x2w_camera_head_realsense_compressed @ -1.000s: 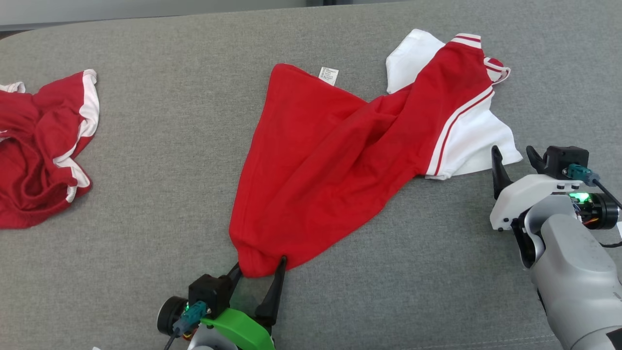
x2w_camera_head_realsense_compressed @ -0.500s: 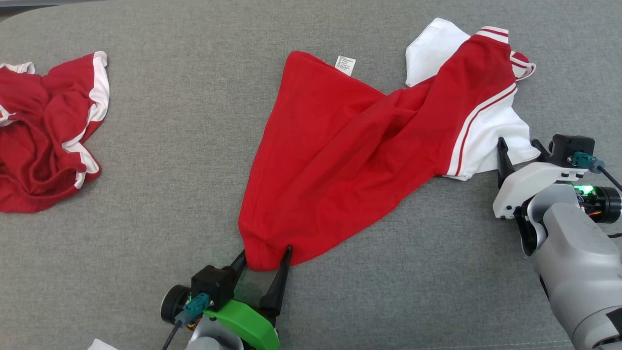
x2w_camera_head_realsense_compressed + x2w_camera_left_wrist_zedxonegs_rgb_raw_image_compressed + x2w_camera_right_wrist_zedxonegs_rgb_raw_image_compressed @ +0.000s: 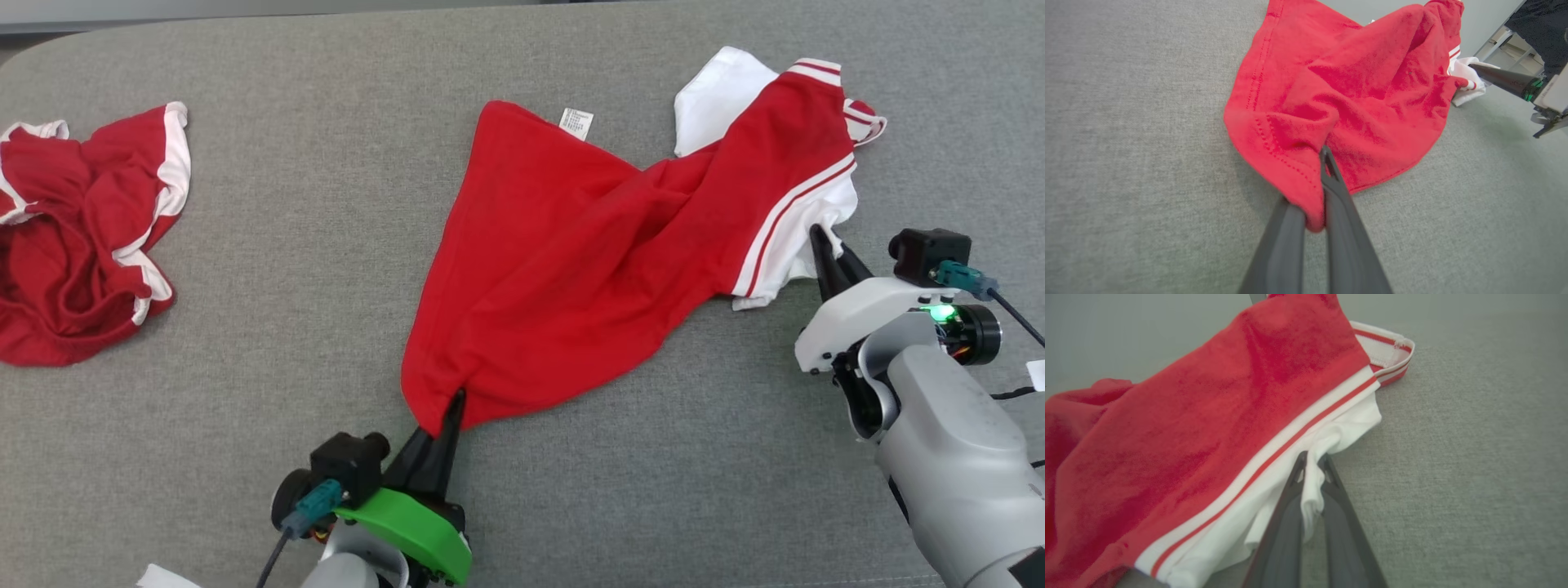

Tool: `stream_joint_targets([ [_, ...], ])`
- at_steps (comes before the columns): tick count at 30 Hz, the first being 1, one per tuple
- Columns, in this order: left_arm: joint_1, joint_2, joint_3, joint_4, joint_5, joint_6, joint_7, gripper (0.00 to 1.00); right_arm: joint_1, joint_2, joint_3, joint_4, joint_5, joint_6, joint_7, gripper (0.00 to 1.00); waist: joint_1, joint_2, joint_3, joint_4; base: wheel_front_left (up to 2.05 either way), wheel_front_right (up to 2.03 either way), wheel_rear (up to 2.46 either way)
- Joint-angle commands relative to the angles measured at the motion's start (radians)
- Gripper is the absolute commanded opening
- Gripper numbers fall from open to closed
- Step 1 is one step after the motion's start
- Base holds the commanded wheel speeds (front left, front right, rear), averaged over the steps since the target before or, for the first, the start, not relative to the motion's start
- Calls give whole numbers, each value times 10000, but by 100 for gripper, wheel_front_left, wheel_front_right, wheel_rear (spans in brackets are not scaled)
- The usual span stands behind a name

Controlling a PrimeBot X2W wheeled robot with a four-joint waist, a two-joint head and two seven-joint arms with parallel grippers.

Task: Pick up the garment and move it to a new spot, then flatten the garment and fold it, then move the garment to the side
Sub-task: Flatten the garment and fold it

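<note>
The red-and-white shirt (image 3: 588, 261) lies twisted in the middle of the grey padded surface (image 3: 326, 269). The left gripper (image 3: 454, 402) has its jaws pinched on the red hem corner, and the right gripper (image 3: 819, 238) is pinched on the white sleeve edge. A second red garment (image 3: 73, 269) lies crumpled well apart at the left.

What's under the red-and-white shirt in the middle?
Grey surface shows all round the shirt; a white sleeve pokes out beneath its red panel. Anything else below the cloth is covered. The left gripper and right gripper pinch its edges.
</note>
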Motion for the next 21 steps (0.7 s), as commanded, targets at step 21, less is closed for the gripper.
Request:
stream_joint_targets([
  [21,-5514,1908,1449,220,-3128,-27,1005,0,-2956,93,-648,-2428,-589,-2,-28,0,0,0,455,-761,0,0,0],
])
